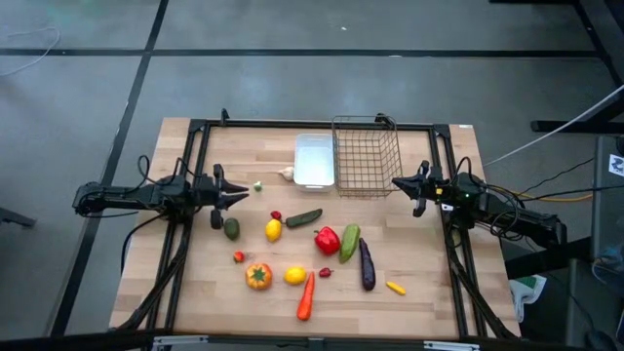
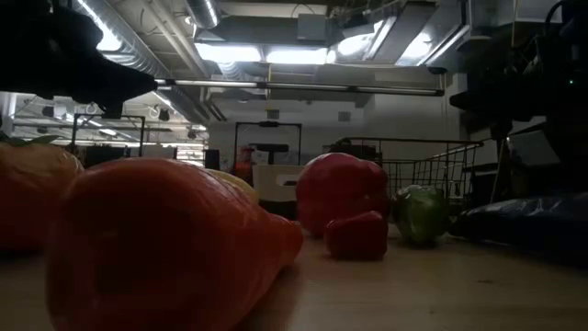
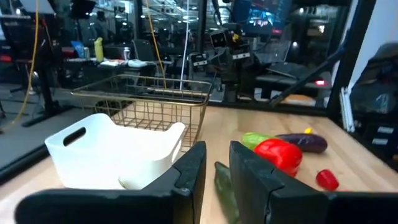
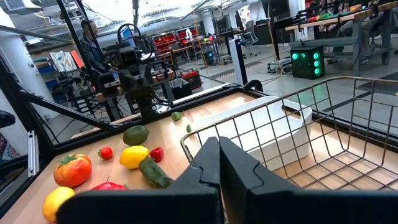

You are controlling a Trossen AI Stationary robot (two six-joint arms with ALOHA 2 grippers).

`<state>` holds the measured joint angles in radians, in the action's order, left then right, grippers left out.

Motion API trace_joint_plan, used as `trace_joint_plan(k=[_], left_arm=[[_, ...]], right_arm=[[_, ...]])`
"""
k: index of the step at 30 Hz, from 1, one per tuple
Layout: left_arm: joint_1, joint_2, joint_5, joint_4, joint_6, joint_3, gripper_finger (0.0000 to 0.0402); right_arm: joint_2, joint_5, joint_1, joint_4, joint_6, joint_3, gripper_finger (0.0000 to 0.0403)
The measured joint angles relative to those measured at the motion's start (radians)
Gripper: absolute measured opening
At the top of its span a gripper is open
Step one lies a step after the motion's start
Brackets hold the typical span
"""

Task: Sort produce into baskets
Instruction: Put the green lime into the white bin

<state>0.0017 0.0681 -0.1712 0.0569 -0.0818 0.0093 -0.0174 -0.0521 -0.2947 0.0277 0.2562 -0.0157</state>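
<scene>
The produce lies loose on the wooden table: a red pepper point(image 1: 327, 239), an orange tomato point(image 1: 258, 276), two lemons point(image 1: 294, 275) point(image 1: 273, 230), a carrot point(image 1: 306, 295), an eggplant point(image 1: 367, 265), green cucumbers point(image 1: 349, 242) point(image 1: 303, 217) and small chillies. The white tray point(image 1: 314, 159) and the wire basket point(image 1: 366, 156) stand side by side at the table's far side. My left gripper point(image 1: 240, 195) hovers at the left, its fingers point(image 3: 193, 171) a narrow gap apart, empty. My right gripper point(image 1: 397, 183) is shut and empty beside the basket's right side.
A dark green fruit point(image 1: 231, 228) lies just near of my left gripper. A pale garlic-like piece point(image 1: 286, 174) and a tiny green piece point(image 1: 257, 185) lie left of the tray. A black frame point(image 1: 195, 127) rims the table. Bare wood lies along the near edge.
</scene>
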Motion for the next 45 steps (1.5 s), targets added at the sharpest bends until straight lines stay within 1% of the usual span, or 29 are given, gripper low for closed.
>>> trace_joint_plan(k=[8,10,14,16,19,25,28,30,34,37,39,45], left_arm=[[0.000,0.000,-0.001,0.141,-0.124,0.000,0.0068],[0.000,0.000,-0.032,0.171,-0.170,0.000,0.0068],[0.000,0.000,-0.138,0.198,-0.267,0.001,0.0080],[0.000,0.000,-0.181,0.193,-0.300,0.001,0.0098],[0.000,0.000,-0.232,0.194,-0.325,0.001,0.0136],[0.000,0.000,-0.239,0.198,-0.423,0.001,0.0215],[0.000,0.000,-0.241,0.198,-0.528,0.001,0.0241],[0.000,0.000,-0.241,0.201,-0.586,0.001,0.0251],[0.000,0.000,-0.241,0.225,-0.614,0.001,0.0257],[0.000,0.000,-0.241,0.223,-0.585,0.024,0.0255],[0.000,0.000,-0.242,0.224,-0.553,0.053,0.0252],[0.000,0.016,-0.241,0.214,-0.544,0.169,0.0241]], right_arm=[[0.000,0.000,0.000,0.000,0.000,0.000,0.0003],[0.000,0.000,0.000,0.000,0.000,0.000,0.0003],[0.000,0.000,0.000,0.000,0.000,0.000,0.0003],[0.000,0.000,0.000,0.000,0.000,0.000,0.0003],[0.000,0.000,0.000,0.000,0.000,0.000,0.0003],[0.000,0.000,0.000,0.000,0.000,0.000,0.0003],[0.000,0.000,0.000,0.000,0.000,0.000,0.0003],[0.000,0.000,0.000,0.000,0.000,0.000,0.0003],[0.000,0.000,0.000,0.000,0.000,0.000,0.0003],[0.000,0.000,0.000,0.000,0.000,0.000,0.0003],[0.000,0.000,0.000,0.000,0.000,0.000,0.0003],[0.000,0.000,0.000,0.000,0.000,0.000,0.0003]])
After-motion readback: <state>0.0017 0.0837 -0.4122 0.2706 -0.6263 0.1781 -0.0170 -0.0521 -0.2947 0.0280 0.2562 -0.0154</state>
